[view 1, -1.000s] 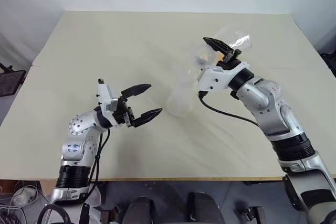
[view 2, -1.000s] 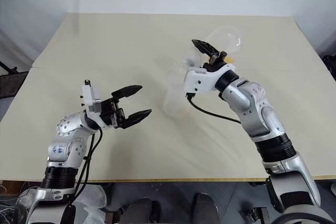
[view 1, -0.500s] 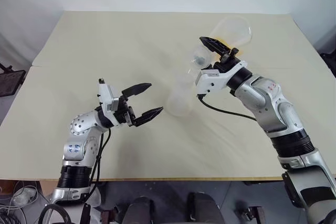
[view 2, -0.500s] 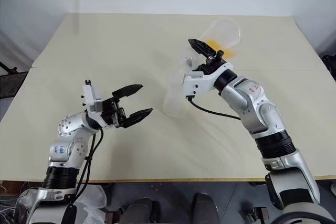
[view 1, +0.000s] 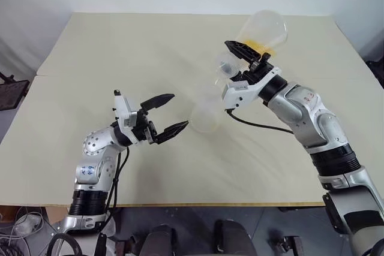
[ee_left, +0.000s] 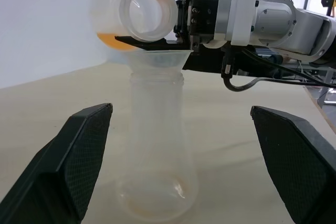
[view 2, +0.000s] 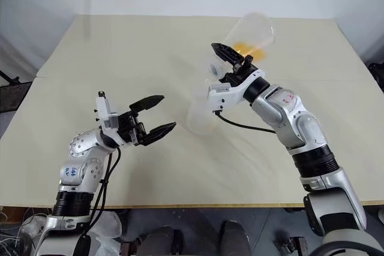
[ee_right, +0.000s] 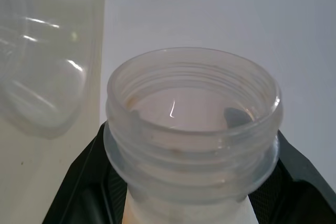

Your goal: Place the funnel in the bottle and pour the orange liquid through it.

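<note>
Left of the bottle [ee_left: 157, 145]: left gripper [view 1: 170, 114], jaws spread wide, nothing between them, just short of the glass. On the table [view 1: 120, 52] at centre: bottle upright, funnel [ee_left: 159, 60] seated in its neck. Right of and above the bottle: right gripper [view 1: 249, 58] clamped on a clear flask [view 1: 261, 29] — tipped, mouth just over the funnel, orange liquid [view 1: 259, 44] pooled in the flask's low side.

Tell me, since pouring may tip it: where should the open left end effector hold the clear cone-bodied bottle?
Grip the clear cone-bodied bottle at its straight neck, below the clear funnel, coming level from the left end effector's side; the flared base would slip.
</note>
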Controlling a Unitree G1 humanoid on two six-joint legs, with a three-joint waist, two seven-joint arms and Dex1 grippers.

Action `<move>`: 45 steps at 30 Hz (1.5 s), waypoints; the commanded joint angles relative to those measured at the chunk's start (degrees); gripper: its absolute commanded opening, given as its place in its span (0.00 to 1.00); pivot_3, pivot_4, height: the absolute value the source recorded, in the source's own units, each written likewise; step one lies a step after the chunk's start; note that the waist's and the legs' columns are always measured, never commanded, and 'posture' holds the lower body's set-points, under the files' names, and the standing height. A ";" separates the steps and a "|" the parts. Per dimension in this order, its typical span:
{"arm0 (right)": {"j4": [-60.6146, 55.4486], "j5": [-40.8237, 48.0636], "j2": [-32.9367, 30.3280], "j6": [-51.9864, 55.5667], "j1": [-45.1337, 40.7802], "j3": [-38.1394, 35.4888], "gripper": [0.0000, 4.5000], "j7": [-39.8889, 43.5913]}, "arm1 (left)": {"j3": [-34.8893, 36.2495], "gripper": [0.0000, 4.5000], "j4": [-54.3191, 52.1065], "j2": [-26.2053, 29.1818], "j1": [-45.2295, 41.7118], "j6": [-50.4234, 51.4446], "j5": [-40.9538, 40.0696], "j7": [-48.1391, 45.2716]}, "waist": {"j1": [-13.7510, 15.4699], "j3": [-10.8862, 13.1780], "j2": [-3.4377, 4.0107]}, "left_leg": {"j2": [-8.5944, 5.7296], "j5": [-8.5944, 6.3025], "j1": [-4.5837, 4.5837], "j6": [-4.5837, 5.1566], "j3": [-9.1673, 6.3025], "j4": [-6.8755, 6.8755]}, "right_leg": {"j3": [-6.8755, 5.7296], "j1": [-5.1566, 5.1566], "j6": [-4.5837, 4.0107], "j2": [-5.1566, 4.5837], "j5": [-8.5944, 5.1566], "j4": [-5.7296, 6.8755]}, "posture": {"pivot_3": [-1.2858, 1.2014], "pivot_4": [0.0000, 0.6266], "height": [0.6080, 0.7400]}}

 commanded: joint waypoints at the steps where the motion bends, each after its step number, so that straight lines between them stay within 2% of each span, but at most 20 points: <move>1: -0.99 -0.49 -1.01 -1.26 -1.85 -0.75 0.55 -1.80 | -0.26 1.00 -2.69 -0.32 0.41 -1.30 -0.09 0.36 | -0.01 0.00 0.00 | 0.00 0.00 0.00 0.00 0.00 0.00 | 0.00 0.00 0.00 0.00 0.00 0.00 | 0.52 0.24 1.00; 26: -0.64 -7.45 -1.80 -2.78 -2.38 0.16 0.55 -5.08 | -1.19 1.00 -1.98 -1.59 0.81 -2.93 0.82 1.52 | -0.03 0.00 0.00 | 0.00 0.00 0.00 0.00 0.00 0.00 | 0.00 0.00 0.00 0.00 0.00 0.00 | 0.52 0.24 1.00; 45: -0.99 -8.62 -1.82 -2.61 -3.38 0.43 0.55 -6.99 | -1.39 1.00 -1.84 -1.99 0.56 -3.25 0.88 2.28 | -0.03 0.00 0.00 | 0.00 0.00 0.00 0.00 0.00 0.00 | 0.00 0.00 0.00 0.00 0.00 0.00 | 0.52 0.24 1.00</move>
